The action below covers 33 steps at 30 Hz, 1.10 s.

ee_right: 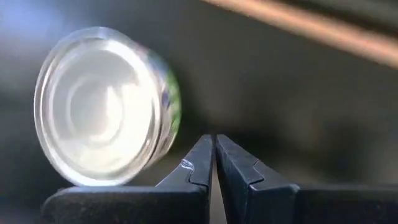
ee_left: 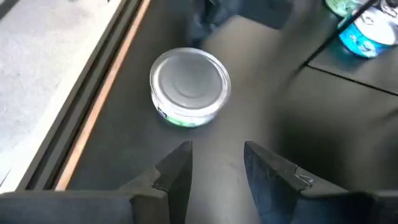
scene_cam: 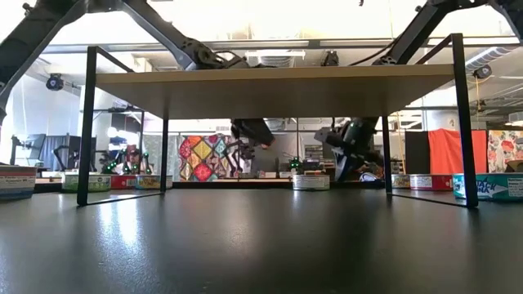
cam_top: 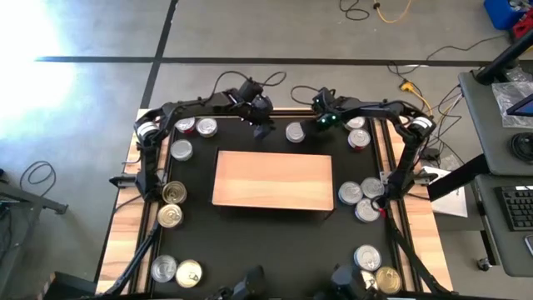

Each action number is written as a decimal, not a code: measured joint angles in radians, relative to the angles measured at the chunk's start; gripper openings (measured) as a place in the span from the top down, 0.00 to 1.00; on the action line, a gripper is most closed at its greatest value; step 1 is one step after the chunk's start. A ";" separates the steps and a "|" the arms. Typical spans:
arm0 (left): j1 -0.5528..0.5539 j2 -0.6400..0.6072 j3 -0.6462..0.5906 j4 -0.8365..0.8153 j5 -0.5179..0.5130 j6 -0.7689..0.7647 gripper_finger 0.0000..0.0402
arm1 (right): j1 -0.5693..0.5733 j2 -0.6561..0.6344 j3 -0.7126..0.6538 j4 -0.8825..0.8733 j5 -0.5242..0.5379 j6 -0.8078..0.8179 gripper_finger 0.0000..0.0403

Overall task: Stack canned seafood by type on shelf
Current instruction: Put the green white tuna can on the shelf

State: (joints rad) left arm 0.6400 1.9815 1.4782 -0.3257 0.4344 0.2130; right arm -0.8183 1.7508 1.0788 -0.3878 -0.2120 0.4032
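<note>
While my left gripper (ee_left: 216, 163) hangs over the black mat (cam_top: 275, 242) behind the shelf (cam_top: 273, 179), its fingers stand partly apart with nothing between them, and a silver-lidded tin (ee_left: 190, 86) sits upright on the mat just ahead of them. My right gripper (ee_right: 214, 163) is pressed shut and empty, right beside that same tin. The other tins (cam_top: 173, 204) lie scattered on the mat around the shelf, whose top is bare.

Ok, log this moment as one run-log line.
shelf: bare | left gripper: jaws open, facing green-label tin | right gripper: jaws shut, empty
</note>
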 joint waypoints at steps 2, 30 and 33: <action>0.003 0.020 -0.002 0.013 -0.003 -0.024 0.65 | 0.020 0.000 -0.002 0.003 -0.048 0.024 0.97; -0.002 0.186 0.029 0.065 0.038 0.066 0.57 | 0.075 0.118 0.140 0.012 0.002 0.034 0.97; -0.002 0.186 0.029 0.082 0.029 0.066 0.57 | 0.088 0.111 0.140 0.016 -0.046 0.061 0.97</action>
State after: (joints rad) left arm 0.6384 2.1677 1.5074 -0.2437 0.4632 0.2790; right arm -0.7305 1.8613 1.2186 -0.3720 -0.2579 0.4639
